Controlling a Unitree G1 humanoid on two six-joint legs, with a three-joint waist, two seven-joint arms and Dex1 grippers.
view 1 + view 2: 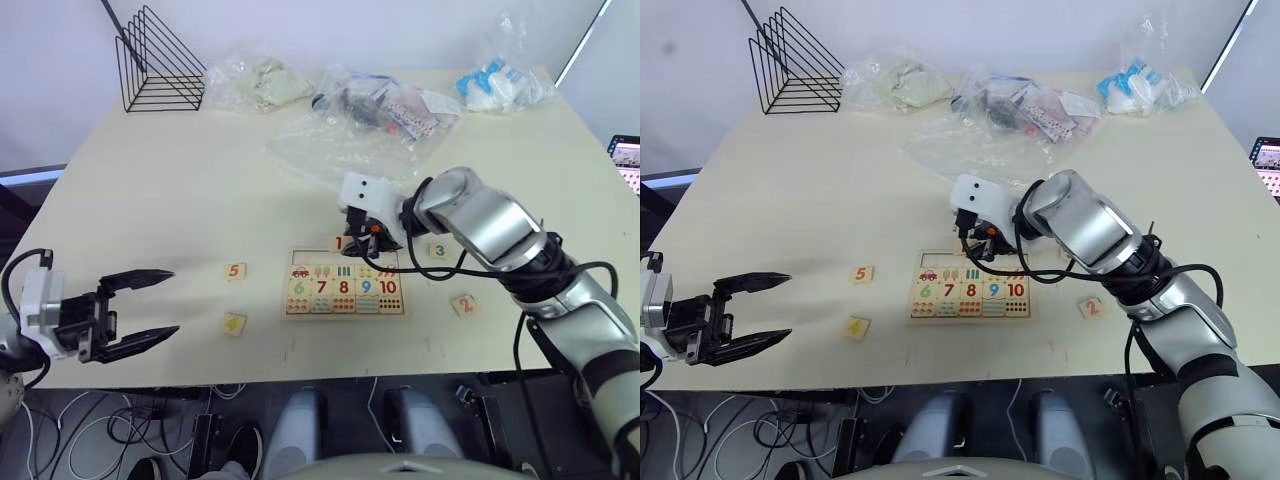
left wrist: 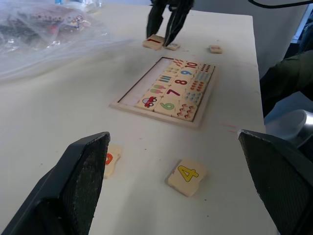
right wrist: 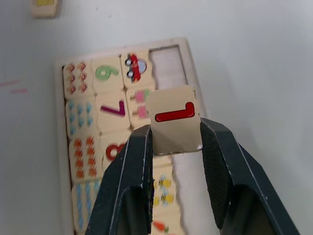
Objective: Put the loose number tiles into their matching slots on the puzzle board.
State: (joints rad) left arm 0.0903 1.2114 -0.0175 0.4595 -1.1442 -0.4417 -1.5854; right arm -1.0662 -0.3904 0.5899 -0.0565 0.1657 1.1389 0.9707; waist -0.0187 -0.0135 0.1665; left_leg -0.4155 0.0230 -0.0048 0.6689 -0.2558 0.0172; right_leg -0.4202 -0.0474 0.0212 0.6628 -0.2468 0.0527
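Now right claw [image 3: 175, 134] grips red "1" tile [image 3: 174, 120] above puzzle board [image 3: 63, 147]; left claw [image 1: 140, 310] open.

The wooden puzzle board [image 1: 345, 291] lies near the table's front edge, tiles 5 [image 1: 235, 271], 4 [image 1: 234, 324], 3 [image 1: 438, 251], 2 [image 1: 464, 305] loose around it, tile 1 [image 3: 175, 126] lifted above.

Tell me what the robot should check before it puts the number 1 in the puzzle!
1. Red 1 tile squeezed between the right gripper fingers: ok.
2. Empty top row on the puzzle board for it: ok.
3. Tile directly above its matching slot: cannot tell.
4. Left gripper open and away from the board: ok.
5. Tiles 5, 4, 3 and 2 off the board: ok.
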